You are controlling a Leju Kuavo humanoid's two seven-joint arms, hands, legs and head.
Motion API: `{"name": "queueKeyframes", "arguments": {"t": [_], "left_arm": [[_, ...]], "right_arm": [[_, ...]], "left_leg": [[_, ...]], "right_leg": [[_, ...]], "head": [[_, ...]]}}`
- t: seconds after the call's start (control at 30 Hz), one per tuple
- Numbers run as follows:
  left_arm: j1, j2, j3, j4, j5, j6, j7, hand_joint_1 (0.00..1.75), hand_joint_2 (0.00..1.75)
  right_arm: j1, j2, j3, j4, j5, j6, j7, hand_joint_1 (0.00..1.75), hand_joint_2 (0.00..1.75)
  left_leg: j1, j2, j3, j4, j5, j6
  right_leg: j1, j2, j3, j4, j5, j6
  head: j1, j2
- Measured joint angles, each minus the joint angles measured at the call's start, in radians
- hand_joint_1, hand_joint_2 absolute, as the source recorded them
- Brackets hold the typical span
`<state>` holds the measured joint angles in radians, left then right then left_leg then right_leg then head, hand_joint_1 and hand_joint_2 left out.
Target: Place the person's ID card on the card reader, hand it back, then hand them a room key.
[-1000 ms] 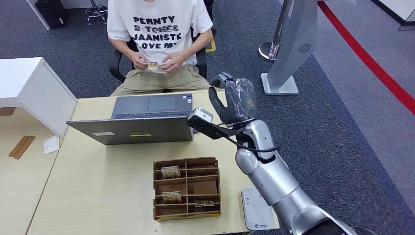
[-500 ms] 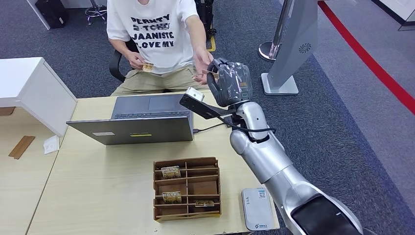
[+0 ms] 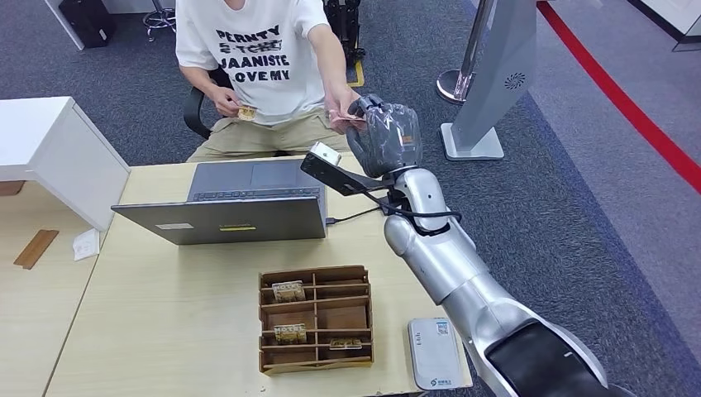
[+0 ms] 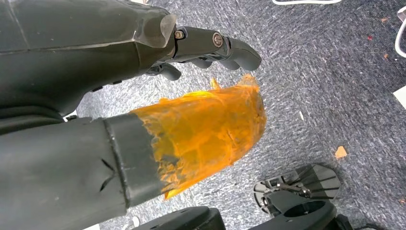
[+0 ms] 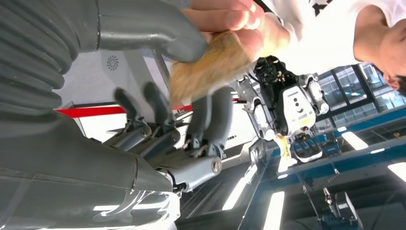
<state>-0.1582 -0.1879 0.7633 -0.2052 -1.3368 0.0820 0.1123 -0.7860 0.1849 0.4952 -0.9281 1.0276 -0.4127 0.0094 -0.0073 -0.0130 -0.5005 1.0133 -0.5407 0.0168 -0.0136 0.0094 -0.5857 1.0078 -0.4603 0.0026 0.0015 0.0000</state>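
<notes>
My right hand [image 3: 387, 139] is raised past the far edge of the table, toward the seated person [image 3: 256, 50]. In the right wrist view a tan room key card [image 5: 210, 67] sits between my thumb [image 5: 153, 28] and my fingers [image 5: 210, 110]. The person's hand [image 5: 230, 19] grips the card's far end; from the head view that hand [image 3: 340, 116] meets mine. Their other hand holds a small card [image 3: 246, 112] at their lap. The white card reader [image 3: 433, 354] lies at the table's near right corner. My left hand [image 4: 201, 96] hangs over the carpet, holding nothing.
A wooden organizer [image 3: 315, 318] with several hotel key cards stands near the table's front. An open laptop [image 3: 240, 198] sits at the far side, its cable running right. A white cabinet [image 3: 50, 157] stands on the left, a grey stand [image 3: 488, 83] on the right.
My right hand rose and reached forward toward the person. The person's hand left their lap, came out to mine and took hold of the card's far end.
</notes>
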Motion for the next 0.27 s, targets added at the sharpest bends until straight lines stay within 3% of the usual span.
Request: {"name": "queueKeyframes", "arguments": {"t": [0.27], "left_arm": [[0.001,-0.003,0.0,0.0,0.024,0.006,0.003,0.0,0.0]], "right_arm": [[0.023,0.006,-0.012,-0.011,-0.063,-0.003,-0.026,0.0,1.75]], "left_leg": [[0.0,0.0,0.0,0.0,0.0,0.0]], "right_leg": [[0.0,0.0,0.0,0.0,0.0,0.0]], "head": [[0.0,0.0]]}}
